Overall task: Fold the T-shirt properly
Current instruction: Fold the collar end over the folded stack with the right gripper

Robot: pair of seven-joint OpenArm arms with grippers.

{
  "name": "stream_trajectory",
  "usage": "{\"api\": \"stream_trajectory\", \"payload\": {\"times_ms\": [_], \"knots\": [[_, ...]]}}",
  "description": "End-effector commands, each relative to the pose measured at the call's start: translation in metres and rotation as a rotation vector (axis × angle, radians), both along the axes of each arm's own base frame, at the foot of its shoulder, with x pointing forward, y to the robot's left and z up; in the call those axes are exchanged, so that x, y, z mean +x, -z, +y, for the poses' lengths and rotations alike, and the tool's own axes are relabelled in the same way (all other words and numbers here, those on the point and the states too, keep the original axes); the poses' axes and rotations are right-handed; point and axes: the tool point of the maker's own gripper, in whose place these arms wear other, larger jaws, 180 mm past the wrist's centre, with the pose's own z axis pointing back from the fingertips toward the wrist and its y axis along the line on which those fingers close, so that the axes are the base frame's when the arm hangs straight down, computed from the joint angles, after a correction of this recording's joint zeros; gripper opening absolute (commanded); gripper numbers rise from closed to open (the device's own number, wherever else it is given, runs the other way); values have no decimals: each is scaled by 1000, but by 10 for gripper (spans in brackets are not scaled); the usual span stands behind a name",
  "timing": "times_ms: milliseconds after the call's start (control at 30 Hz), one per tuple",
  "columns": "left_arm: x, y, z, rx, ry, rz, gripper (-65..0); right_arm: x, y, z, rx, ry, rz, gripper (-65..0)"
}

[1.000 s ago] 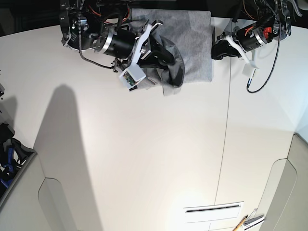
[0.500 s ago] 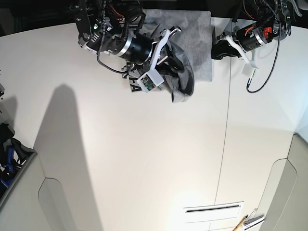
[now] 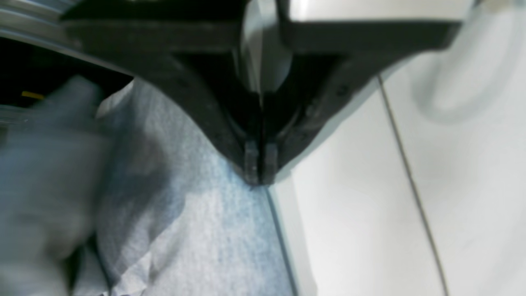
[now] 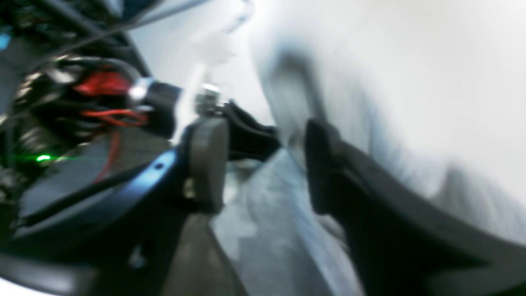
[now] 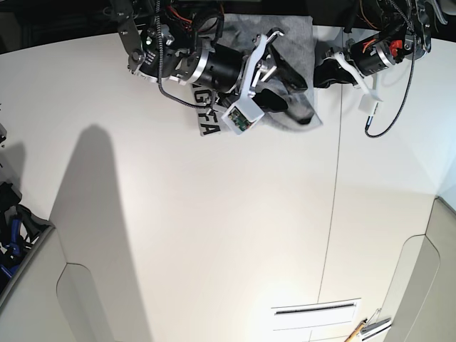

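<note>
The grey T-shirt (image 5: 298,34) lies bunched at the table's far edge, with black lettering (image 5: 206,121) showing at its left. My right gripper (image 5: 288,92) reaches across it, open; in the blurred right wrist view its fingers (image 4: 205,164) stand wide apart with grey cloth (image 4: 267,213) between and below them. My left gripper (image 5: 318,73) is at the shirt's right edge. In the left wrist view it (image 3: 259,176) is shut, with its tips well above the edge of the cloth (image 3: 213,230); I see no cloth between the jaws.
The white table (image 5: 214,228) has a seam (image 5: 336,199) running front to back. A slotted plate (image 5: 315,310) and a tool (image 5: 360,329) lie at the front right. Dark and blue items (image 5: 11,228) sit at the left edge. A cable (image 5: 390,121) hangs from the left arm.
My right arm swung to the right across the shirt, carrying a fold of cloth over, and its gripper now stands open. The lettering came into view. The left arm has not moved.
</note>
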Motion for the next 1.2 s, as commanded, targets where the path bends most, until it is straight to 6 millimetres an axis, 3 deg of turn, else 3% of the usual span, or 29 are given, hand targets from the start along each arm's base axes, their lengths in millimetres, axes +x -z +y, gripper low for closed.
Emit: {"api": "stream_trajectory", "payload": {"times_ms": [0,167,300,367,400,467,567,700,867,967,1033,1167], "knots": [[-9,6,5,36,16,43,-650,1,-18,6,71,-11,-28,-324],[-9,6,5,37,16,43,-650,-3,-28,10,121,-38,-33,-325],[-9,6,5,37,16,43,-650,12,-26,-5,-25,-15,-138,-325],[-9,6,5,37,17,44,-650,27,-24,-24,-147,35,-188,-364],[-9,6,5,37,17,44,-650,35,-23,-37,-209,79,-199,-430],[-9,6,5,38,19,47,-650,53,-23,-67,-301,210,-213,-650],[-10,6,5,38,21,51,-650,71,-14,-115,-408,411,-173,-650],[-11,6,5,38,22,53,-650,56,14,-145,-489,475,-65,-650],[-10,6,5,38,22,52,-650,24,54,-135,-503,434,81,-650],[-10,6,5,38,22,52,-650,10,74,-113,-500,359,128,-650],[-10,6,5,38,22,52,-650,-1,75,-90,-464,289,139,-650],[-10,6,5,38,22,52,-650,-30,55,-32,-340,101,120,-650]]}}
